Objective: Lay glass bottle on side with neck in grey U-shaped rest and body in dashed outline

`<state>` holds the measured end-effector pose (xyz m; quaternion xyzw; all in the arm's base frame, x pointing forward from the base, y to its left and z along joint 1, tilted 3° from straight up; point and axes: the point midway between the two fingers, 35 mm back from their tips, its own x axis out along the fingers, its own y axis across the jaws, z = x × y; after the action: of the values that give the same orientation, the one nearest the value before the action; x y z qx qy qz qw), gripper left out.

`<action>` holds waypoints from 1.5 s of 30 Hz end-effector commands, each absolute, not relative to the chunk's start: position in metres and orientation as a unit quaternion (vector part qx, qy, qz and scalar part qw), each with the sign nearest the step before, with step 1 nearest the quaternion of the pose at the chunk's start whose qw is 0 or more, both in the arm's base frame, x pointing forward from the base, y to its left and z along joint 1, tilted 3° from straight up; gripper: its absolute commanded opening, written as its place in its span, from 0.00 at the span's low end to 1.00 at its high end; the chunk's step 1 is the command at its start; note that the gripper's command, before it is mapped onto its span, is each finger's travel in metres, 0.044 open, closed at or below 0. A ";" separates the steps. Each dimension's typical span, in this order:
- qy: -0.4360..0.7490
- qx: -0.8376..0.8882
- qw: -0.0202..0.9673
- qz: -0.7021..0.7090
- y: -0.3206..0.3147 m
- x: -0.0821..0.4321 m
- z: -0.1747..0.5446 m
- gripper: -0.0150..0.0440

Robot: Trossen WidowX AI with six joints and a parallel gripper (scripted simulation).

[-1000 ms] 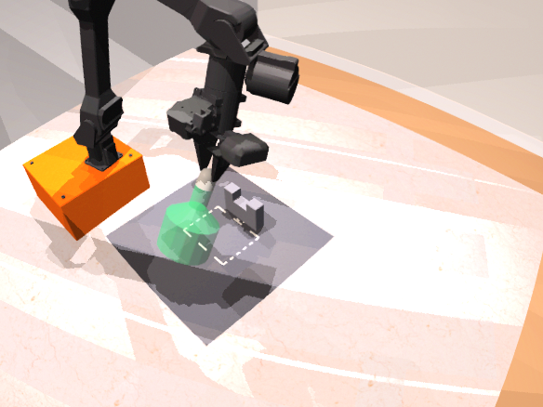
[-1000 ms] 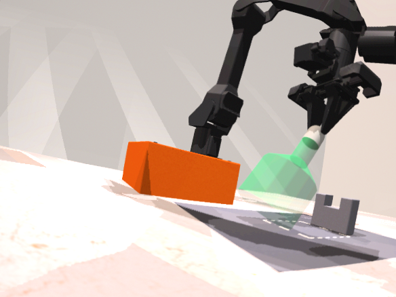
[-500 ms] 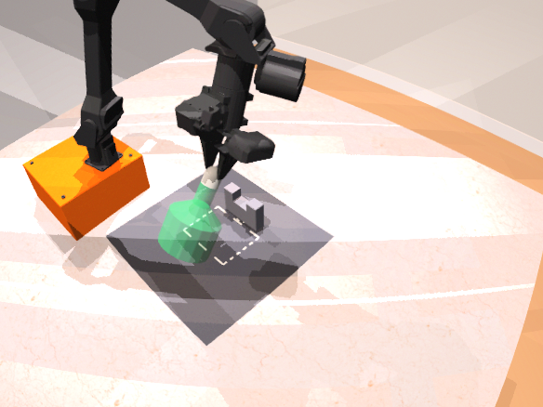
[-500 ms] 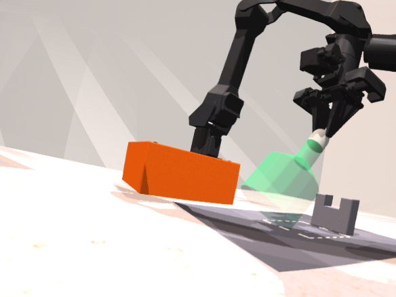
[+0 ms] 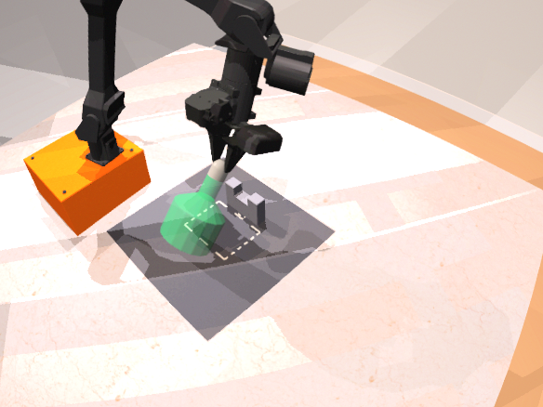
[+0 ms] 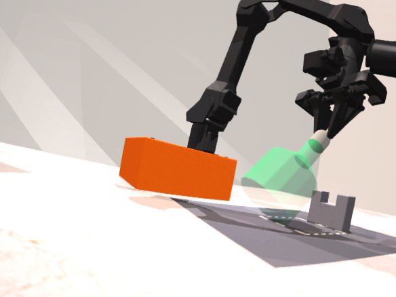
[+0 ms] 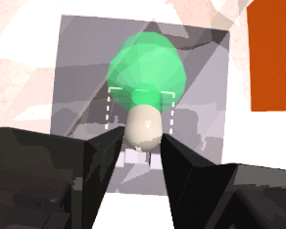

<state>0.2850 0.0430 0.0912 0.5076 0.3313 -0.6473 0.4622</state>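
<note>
Orange is the box-shaped base (image 5: 112, 195) (image 6: 183, 173) (image 7: 266, 59) at the left in the top view, and the black jointed arm (image 5: 102, 42) (image 6: 237, 54) rises from it. To the right of it is the green, see-through glass bottle (image 5: 192, 218) (image 6: 281, 173) (image 7: 147, 64) with 1 pale rounded cap (image 5: 218, 169) (image 6: 319, 136) (image 7: 143, 124). It leans over the dark grey square mat (image 5: 209, 307) (image 6: 271, 251) (image 7: 73, 39), neck raised towards the rest, and its body is partly outside the white dashed outline (image 5: 224, 258) (image 6: 308, 234) (image 7: 172, 117). The 2 fingers of the black parallel-jaw gripper (image 5: 221, 164) (image 6: 323, 133) (image 7: 143, 137) stand rather narrow, closed on the capped end of the bottle.

This end is a good place to hold, I think, because it is slim; the wide body would be difficult to take. The glass is surely stiff, probably smooth and slippery, and it can break. Most of the weight should be in the body, so the bottle may turn in the grip while it is lowered.

Rightmost is the grey U-shaped rest (image 5: 258, 214) (image 6: 344, 213) (image 7: 156, 160), with 2 uprights. The neck must come down slowly between them, without knocking, before the fingers open.
</note>
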 end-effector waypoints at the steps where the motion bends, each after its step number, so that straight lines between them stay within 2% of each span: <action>1: 0.334 0.509 0.461 -0.646 0.051 0.288 0.087 0.47; 45: 0.316 0.500 0.476 -0.651 0.091 0.298 0.063 0.47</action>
<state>0.2962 0.0861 0.0688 0.5000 0.3154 -0.6501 0.4774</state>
